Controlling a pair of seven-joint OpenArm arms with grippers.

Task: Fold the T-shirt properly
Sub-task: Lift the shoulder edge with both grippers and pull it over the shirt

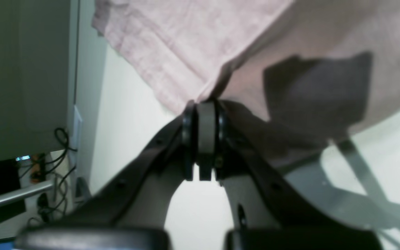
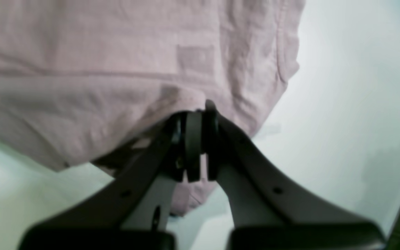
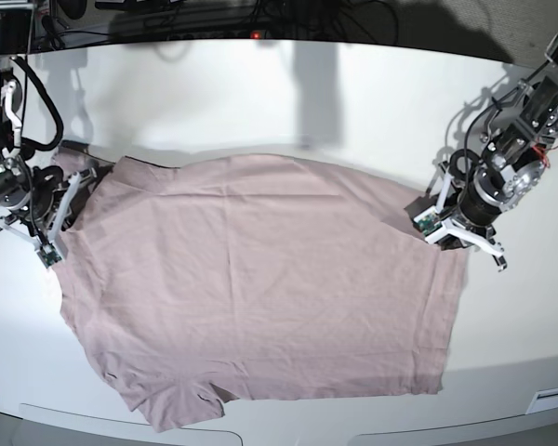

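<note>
Mauve-pink T-shirt (image 3: 260,279), spread flat, faintly creased, on white table (image 3: 260,93)

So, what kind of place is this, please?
Probably a robotics lab workbench, not a home. Two robot arms flank a white table, a pink T-shirt lies spread between them, and cables with equipment run along the table's far edge.

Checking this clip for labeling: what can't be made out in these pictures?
- Base view: the T-shirt hides both grippers' fingertips and the table under it.
- Left wrist view: the left gripper blocks the pinched edge; the fabric is blurred.
- Right wrist view: the right gripper covers its grip point; a faint rectangle shows through the fabric, too blurred to identify.
</note>
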